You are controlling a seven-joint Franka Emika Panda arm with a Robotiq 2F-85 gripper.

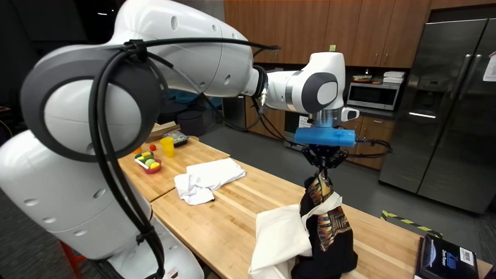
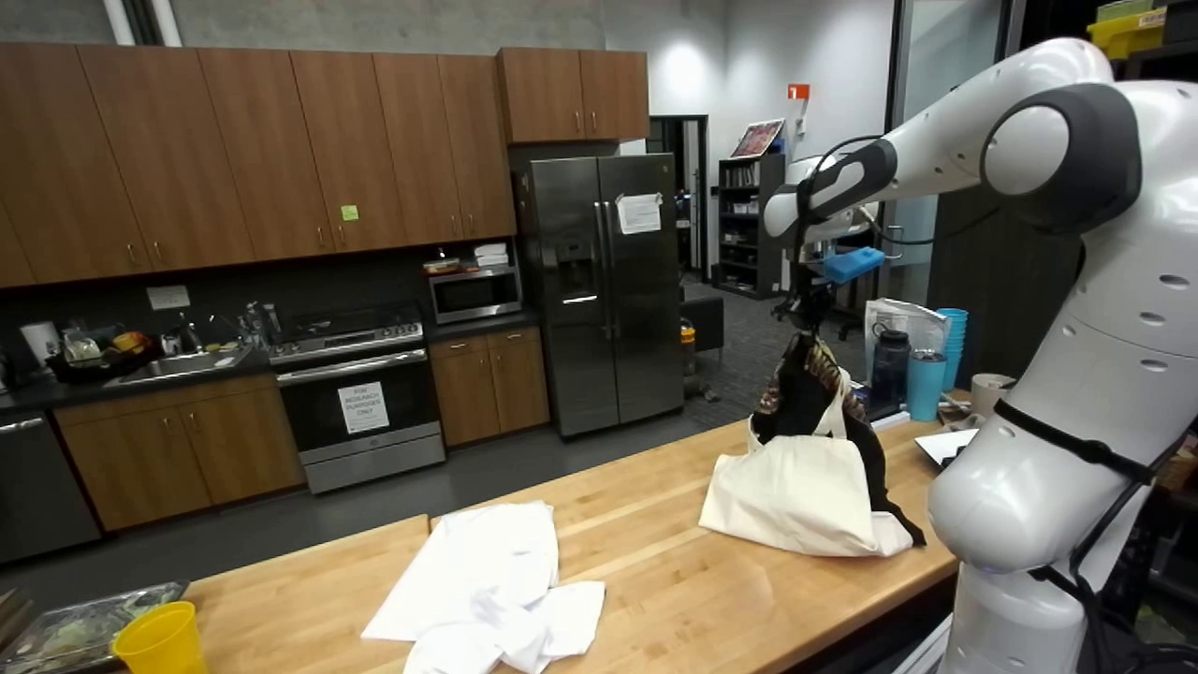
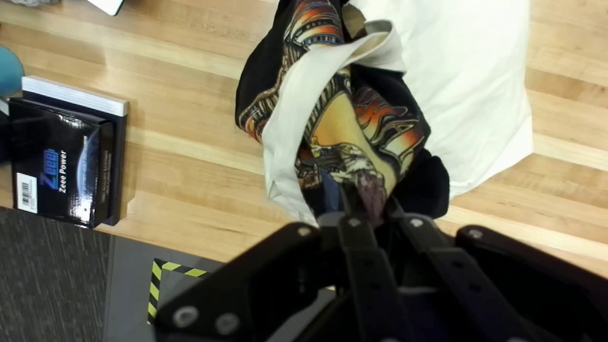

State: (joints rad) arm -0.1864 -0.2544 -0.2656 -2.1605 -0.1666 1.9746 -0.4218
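Pale wood strips form the counter (image 1: pixel 228 224). Taken left to right in an exterior view, it carries a red bowl (image 1: pixel 152 171), a yellow cup (image 1: pixel 168 148), a rumpled white cloth (image 1: pixel 217 172), then, well apart from these, a cream bag (image 1: pixel 281 232) and a black cloth (image 1: pixel 331 252) with a coloured print, touching each other.

Above the black cloth hang the fingers (image 3: pixel 362 244), close together with a fold of it pinched between their tips. The black cloth drops straight down from them, its long axis near upright: gathered to a peak at the grip, broad at the bottom, with the lower folds resting on the counter. The bag slumps against it, lower than the fingers, and its strap (image 3: pixel 304 95) runs across the black cloth below the grip. Whether the black cloth passes through that loop or only lies behind it cannot be told. At far right a black box (image 1: pixel 449 257) sits near the counter's edge.

Beyond, an exterior view gives the room, again left to right: brown cabinets (image 2: pixel 234 159) over an oven (image 2: pixel 309 412), a microwave (image 2: pixel 477 298), a steel fridge (image 2: pixel 571 356) and a bookshelf (image 2: pixel 771 211). Behind the black cloth stands a bottle (image 2: pixel 889 370), and the white arm (image 2: pixel 1029 421) fills the right side.
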